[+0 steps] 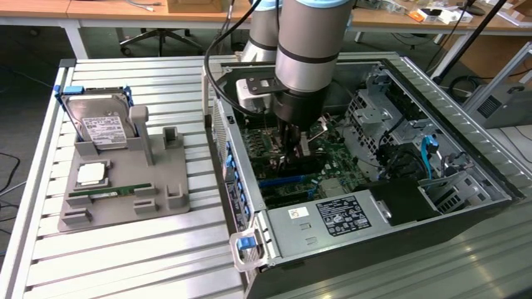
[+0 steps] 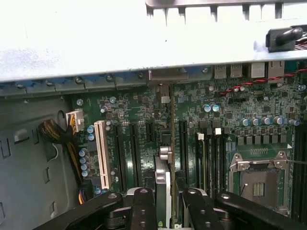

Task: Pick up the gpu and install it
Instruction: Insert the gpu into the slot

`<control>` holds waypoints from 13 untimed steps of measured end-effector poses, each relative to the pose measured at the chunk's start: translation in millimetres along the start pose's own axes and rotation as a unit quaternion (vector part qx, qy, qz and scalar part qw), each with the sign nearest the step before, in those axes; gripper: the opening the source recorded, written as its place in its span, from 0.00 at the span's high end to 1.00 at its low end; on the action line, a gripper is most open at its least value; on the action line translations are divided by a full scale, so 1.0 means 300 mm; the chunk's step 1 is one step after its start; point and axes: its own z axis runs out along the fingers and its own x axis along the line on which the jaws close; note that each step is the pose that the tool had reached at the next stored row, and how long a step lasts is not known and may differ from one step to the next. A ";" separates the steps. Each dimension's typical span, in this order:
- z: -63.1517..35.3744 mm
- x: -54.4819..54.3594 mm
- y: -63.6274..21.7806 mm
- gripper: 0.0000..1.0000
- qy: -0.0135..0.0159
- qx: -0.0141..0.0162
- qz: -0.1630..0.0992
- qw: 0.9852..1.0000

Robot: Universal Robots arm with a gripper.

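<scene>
The arm was found lowered into the open computer case [image 1: 465, 187], which lay on its side on the slatted metal table [image 1: 124, 268]. The gripper [image 1: 293, 149] was positioned directly over the green motherboard [image 1: 332, 165].

In the wrist view, the gripper [image 2: 166, 201] was seen closed on the gpu [image 2: 168, 143], one black finger [image 2: 144, 206] on each face of the card. The card was held edge-on and upright, standing over the motherboard [image 2: 230, 110] between the dark expansion slots, with its far end reaching the rear wall of the case [image 2: 96, 43]. Whether the card's lower edge was seated in a slot could not be determined.

A white slot [image 2: 101, 153] was noted to one side of the card, and the empty CPU socket [image 2: 259, 179] to the other.

On the exterior view's left, a grey parts holder [image 1: 124, 193] was observed on the table, well apart from the case. A silver hard drive [image 1: 101, 124] leaned in it, and a green RAM stick [image 1: 108, 192] lay in its slot
</scene>
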 end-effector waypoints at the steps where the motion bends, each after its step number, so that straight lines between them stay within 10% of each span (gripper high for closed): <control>1: 0.001 0.000 0.000 0.73 0.000 0.000 0.000 1.000; 13: 0.024 0.000 0.004 0.73 0.000 0.000 0.000 1.000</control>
